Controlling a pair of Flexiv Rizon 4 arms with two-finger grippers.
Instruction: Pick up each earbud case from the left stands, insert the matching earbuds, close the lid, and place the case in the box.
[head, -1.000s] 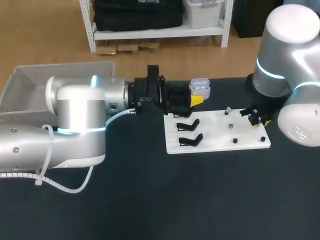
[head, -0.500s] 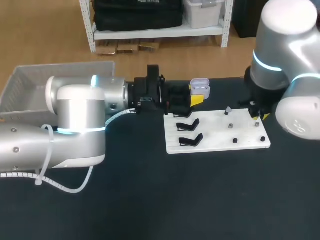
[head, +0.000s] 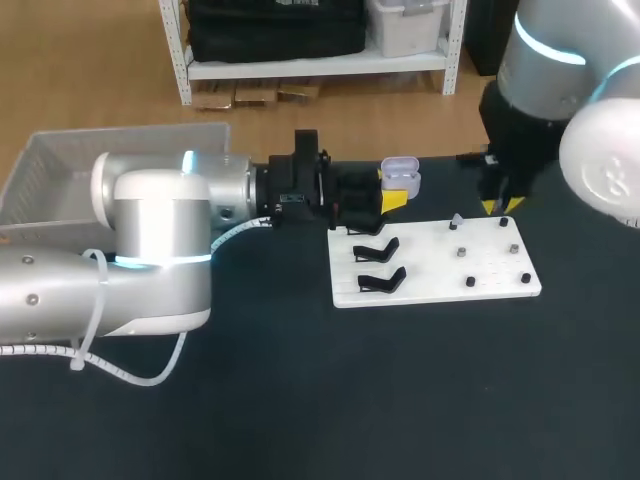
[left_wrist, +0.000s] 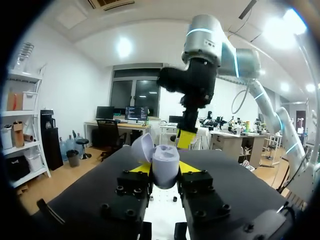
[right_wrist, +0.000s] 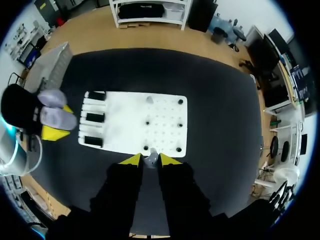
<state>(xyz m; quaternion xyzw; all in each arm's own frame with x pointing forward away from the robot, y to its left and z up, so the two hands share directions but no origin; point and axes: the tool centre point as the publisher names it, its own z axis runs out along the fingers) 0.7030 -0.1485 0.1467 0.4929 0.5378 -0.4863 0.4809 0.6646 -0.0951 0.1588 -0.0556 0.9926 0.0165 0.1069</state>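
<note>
A lavender earbud case (head: 401, 176) with its lid up is held above the table's far edge, my left gripper (head: 392, 197) shut on its body. The left wrist view has the case (left_wrist: 164, 161) upright between the yellow tips, lid (left_wrist: 142, 147) tilted back. My right gripper (head: 498, 207) hangs above the far right corner of the white board (head: 435, 268). In the right wrist view, that gripper (right_wrist: 150, 160) is shut on a small pale earbud (right_wrist: 151, 156). Another earbud (head: 455, 221) stands on a peg of the board.
Three black stands (head: 378, 250) sit at the board's left end, and several dark pegs (head: 470, 282) dot its right half. A white mesh basket (head: 60, 170) stands at the table's far left. My left arm lies across the left of the table.
My right arm has risen from the board's right edge and drawn back toward its far corner, its fingers having closed on an earbud. The left arm and case have not moved.
</note>
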